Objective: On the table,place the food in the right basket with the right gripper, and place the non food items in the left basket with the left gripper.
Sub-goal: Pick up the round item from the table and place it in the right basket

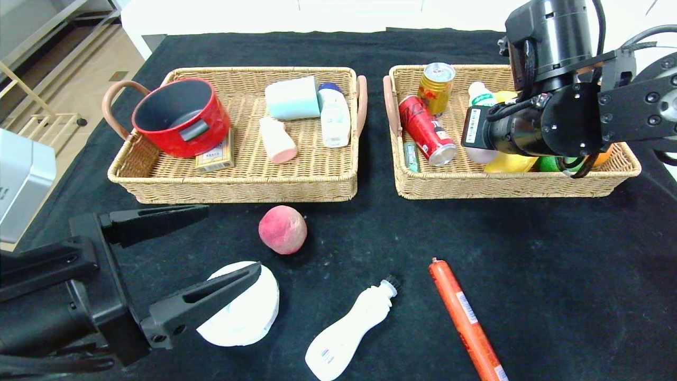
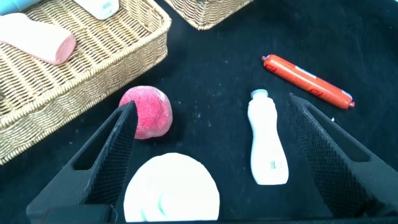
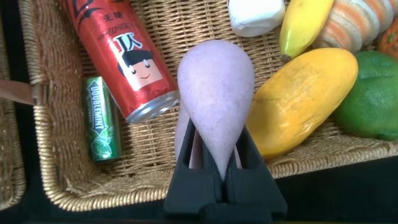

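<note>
Table black-clothed, floor perhaps wooden

Wooden floor, perhaps a shelf

The bench has a black cloth with pale lint specks. Both baskets are tan wicker: the left basket and the right basket. The peach is pink-red. The coiled disc and the bottle are white. The sausage stick is orange-red. The ball is pale pinkish-grey, the oblong fruit yellow.
</note>
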Controlling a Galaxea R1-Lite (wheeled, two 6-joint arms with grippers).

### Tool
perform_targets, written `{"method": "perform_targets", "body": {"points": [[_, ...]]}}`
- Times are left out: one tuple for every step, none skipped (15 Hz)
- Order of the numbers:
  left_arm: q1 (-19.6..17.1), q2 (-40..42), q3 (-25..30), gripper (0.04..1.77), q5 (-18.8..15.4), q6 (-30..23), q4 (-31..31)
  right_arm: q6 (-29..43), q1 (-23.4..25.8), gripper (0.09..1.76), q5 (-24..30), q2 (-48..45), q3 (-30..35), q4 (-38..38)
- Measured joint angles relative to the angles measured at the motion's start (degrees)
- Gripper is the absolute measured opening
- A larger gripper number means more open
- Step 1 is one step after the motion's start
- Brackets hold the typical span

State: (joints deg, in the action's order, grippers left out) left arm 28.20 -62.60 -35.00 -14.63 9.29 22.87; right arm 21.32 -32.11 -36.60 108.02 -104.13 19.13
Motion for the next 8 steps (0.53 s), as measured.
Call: {"method": "perform_targets", "body": {"points": [[0.0, 0.0, 0.0, 1.72, 0.0, 0.0, 0.0, 0.0, 0.0, 0.32, 0.0, 0.2, -0.1, -0.1], [0.0, 0.0, 0.1, 1.72, 0.0, 0.0, 0.0, 0.0, 0.0, 0.48, 0.0, 0.3, -0.1, -0.4], [0.0, 0.0, 0.1, 1.72, 0.0, 0.0, 0.0, 0.0, 0.1, 0.64, 0.0, 0.4, -0.1, -0.6], [0.0, 0.0, 0.1, 1.72, 0.0, -0.1, 0.0, 0.0, 0.1, 0.77, 0.0, 0.4, -0.1, -0.5], [0.0, 0.0, 0.1, 1.72, 0.0, -0.1, 0.0, 0.1, 0.1, 0.89, 0.0, 0.4, -0.1, -0.5], [0.0, 0.0, 0.1, 1.72, 0.0, -0.1, 0.0, 0.1, 0.1, 0.98, 0.1, 0.4, -0.1, -0.5], [0.0, 0.0, 0.2, 1.72, 0.0, -0.1, 0.0, 0.1, 0.1, 1.07, 0.1, 0.5, -0.1, -0.5], [0.0, 0.0, 0.2, 1.72, 0.0, -0.1, 0.0, 0.0, 0.1, 1.14, 0.0, 0.5, -0.1, -0.5]]}}
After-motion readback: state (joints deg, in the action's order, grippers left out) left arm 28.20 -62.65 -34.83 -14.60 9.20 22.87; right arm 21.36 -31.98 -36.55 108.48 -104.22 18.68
